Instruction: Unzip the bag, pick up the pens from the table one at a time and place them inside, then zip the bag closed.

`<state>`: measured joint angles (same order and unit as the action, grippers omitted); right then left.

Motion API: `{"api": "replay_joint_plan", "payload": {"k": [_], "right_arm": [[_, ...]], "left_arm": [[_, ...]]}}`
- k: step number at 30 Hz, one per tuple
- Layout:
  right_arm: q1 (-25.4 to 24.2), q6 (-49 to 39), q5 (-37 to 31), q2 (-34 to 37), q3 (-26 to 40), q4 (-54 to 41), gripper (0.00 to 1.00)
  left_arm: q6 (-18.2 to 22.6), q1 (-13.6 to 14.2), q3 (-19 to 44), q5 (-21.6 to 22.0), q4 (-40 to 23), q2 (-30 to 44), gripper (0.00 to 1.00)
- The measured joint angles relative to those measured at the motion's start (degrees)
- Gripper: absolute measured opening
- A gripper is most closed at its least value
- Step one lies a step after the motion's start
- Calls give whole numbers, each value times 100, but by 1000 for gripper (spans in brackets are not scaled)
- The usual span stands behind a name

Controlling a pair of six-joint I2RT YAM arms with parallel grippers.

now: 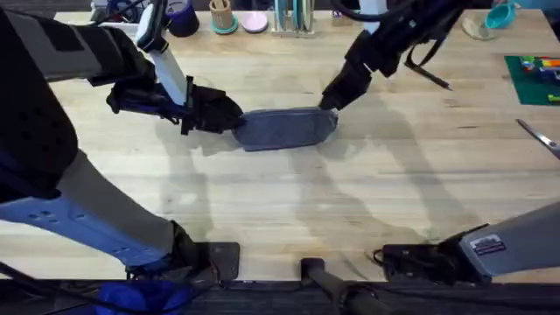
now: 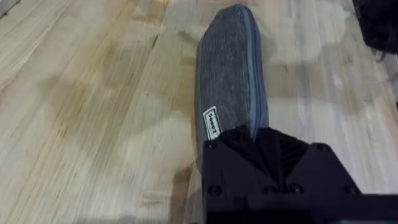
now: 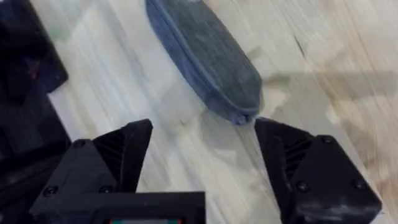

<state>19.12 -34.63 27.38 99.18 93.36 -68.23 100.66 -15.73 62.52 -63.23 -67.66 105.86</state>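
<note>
The blue-grey bag (image 1: 284, 129) lies lengthwise in the middle of the table (image 1: 280, 201). Its zipper (image 2: 252, 56) looks closed along the top. My left gripper (image 1: 229, 116) is shut on the bag's left end, and the left wrist view shows the bag (image 2: 227, 74) running away from the gripper (image 2: 261, 134). My right gripper (image 1: 332, 98) stands open just at the bag's right end. In the right wrist view that end (image 3: 239, 106) sits between the gripper's (image 3: 204, 127) spread fingers, close to one finger (image 3: 280, 146). A thin black pen (image 1: 437, 80) lies to the right of the right gripper.
Silver scissors (image 1: 538, 136) lie near the right edge, in front of a green mat (image 1: 529, 79) with small coloured items. Cups and holders (image 1: 221, 17) line the table's back edge, with a teal object (image 1: 500, 16) at the back right. Bare planks stretch in front of the bag.
</note>
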Motion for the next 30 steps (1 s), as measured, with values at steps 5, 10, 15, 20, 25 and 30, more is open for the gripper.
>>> {"api": "replay_joint_plan", "payload": {"k": [5, 10, 15, 20, 25, 30], "right_arm": [[-325, 230, -105, -430, -714, 454, 996], [-848, 347, -19, -1135, -1399, 827, 996], [-1200, 343, 323, -1475, -1856, 965, 996], [-1540, 260, 715, -1467, -2379, 1257, 995], [-1796, 116, 912, -1467, -2812, 1514, 996], [-1883, -17, 1014, -1467, -3203, 2041, 996]], "left_arm": [[0, 0, 0, -2, 0, 0, 42], [0, 0, 0, 0, 0, 0, 42], [0, 0, 0, -2, 0, 0, 42], [0, 0, 0, -2, 0, 0, 42], [0, 0, 0, 1, 0, 0, 42], [0, 0, 0, -2, 17, 0, 42]]}}
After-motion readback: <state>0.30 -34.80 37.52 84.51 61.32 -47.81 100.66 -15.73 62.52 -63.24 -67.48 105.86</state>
